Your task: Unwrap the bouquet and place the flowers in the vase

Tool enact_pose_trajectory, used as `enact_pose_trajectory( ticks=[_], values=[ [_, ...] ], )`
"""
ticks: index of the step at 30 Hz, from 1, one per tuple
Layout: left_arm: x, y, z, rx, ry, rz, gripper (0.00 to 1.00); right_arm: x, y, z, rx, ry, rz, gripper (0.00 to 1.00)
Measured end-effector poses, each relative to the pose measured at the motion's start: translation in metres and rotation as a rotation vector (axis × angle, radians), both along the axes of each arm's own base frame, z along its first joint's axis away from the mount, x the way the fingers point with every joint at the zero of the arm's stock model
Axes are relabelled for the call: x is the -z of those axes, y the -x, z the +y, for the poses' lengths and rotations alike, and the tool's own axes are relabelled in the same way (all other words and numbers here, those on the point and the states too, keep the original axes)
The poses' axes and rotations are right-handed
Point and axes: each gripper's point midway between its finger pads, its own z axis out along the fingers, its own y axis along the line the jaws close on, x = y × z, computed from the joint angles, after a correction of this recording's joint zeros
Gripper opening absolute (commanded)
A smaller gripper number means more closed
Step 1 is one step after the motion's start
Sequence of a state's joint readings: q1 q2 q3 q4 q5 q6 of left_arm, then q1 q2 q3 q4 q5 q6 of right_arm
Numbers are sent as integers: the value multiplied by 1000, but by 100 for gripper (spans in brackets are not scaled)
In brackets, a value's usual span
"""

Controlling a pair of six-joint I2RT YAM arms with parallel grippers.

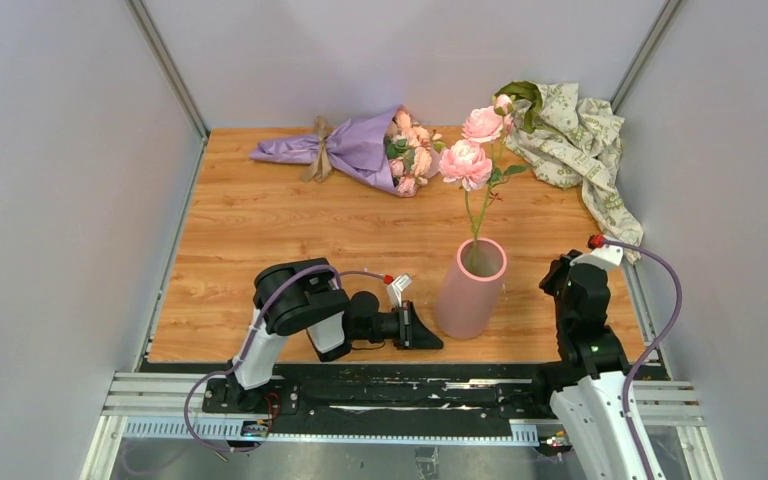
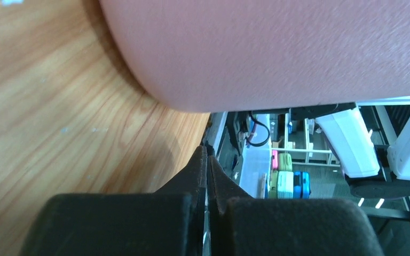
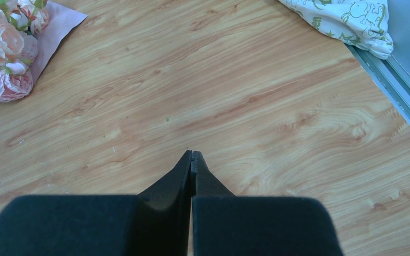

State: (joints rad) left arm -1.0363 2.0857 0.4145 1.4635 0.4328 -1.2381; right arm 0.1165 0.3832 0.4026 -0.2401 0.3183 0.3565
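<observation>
The bouquet lies on its side at the back of the table, lilac paper tied with tan ribbon. Its peach-pink flowers spill out to the right; their blooms also show in the right wrist view's top left corner. The pink vase stands near the front centre and holds a tall stem with two larger pink blooms. My left gripper lies low, shut and empty, its tips just left of the vase's base. My right gripper is shut and empty above bare wood, to the right of the vase.
Crumpled cream-green patterned cloth is heaped at the back right corner, trailing along the right edge. Grey walls enclose the wooden table on three sides. A metal rail runs along the near edge.
</observation>
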Motion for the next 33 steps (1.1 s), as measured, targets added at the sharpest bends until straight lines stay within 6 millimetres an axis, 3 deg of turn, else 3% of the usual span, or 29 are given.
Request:
enact_pose_trajectory(
  ticks=[6, 20, 33],
  values=[
    [-14, -9, -18, 0, 64, -12, 0, 4, -1, 1, 3, -8, 15, 0],
    [-5, -19, -23, 20, 52, 7, 0, 5, 0, 1, 4, -16, 17, 0],
    [-3, -47, -32, 29, 55, 0, 0, 10, 1, 9, -21, -57, 37, 0]
  ],
)
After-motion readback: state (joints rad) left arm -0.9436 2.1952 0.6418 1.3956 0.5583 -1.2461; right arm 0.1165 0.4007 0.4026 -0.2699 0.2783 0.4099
